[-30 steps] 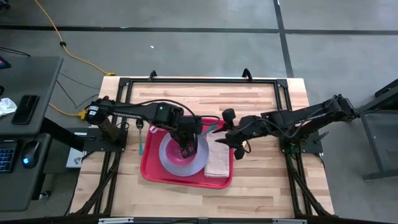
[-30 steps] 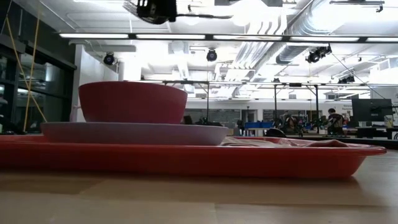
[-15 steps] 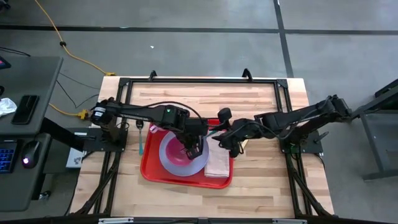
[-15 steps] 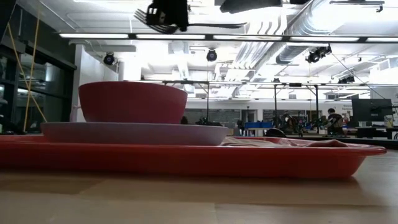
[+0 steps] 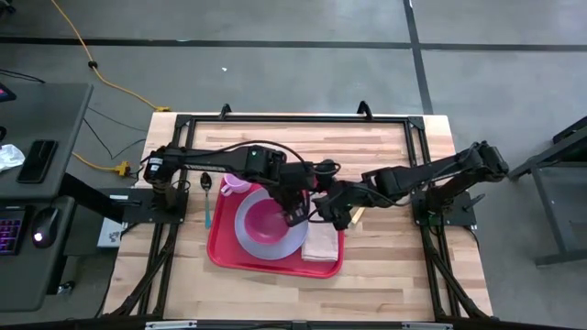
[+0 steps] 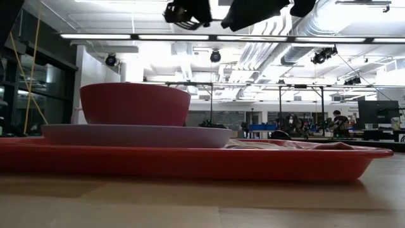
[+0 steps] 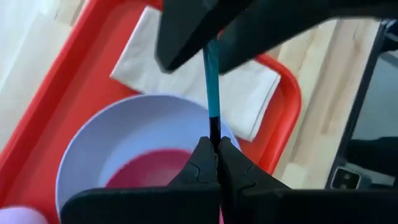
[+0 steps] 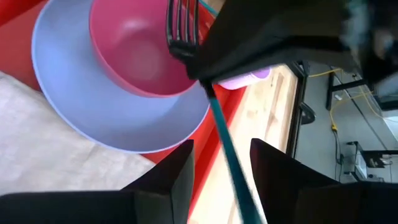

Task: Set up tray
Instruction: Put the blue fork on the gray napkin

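The left gripper (image 5: 295, 213) is pinched shut on a teal-handled fork (image 8: 219, 134), holding it in the air over the right edge of the lavender plate (image 5: 249, 231), tines toward the red bowl (image 5: 268, 220) and handle sticking out toward the other arm. Over the last second this gripper has travelled from above the bowl toward the right side of the plate, and the right gripper (image 5: 336, 209) has slid in to meet it; its fingers now stand apart on either side of the teal handle without yet pressing it, as the right wrist view shows. That looks like a handover in the making: the fork is probably being passed across so it can be laid on the napkin (image 5: 321, 242), so the setting is close to complete but the fork is not down. The tray (image 5: 218, 246) lies flat on the table (image 5: 385, 147) directly beneath the plate, which sits on its left part with the napkin just right of the plate; both grippers hang well above the tray, touching none of it. A spoon (image 5: 207, 200) lies left of the plate, off the tray.
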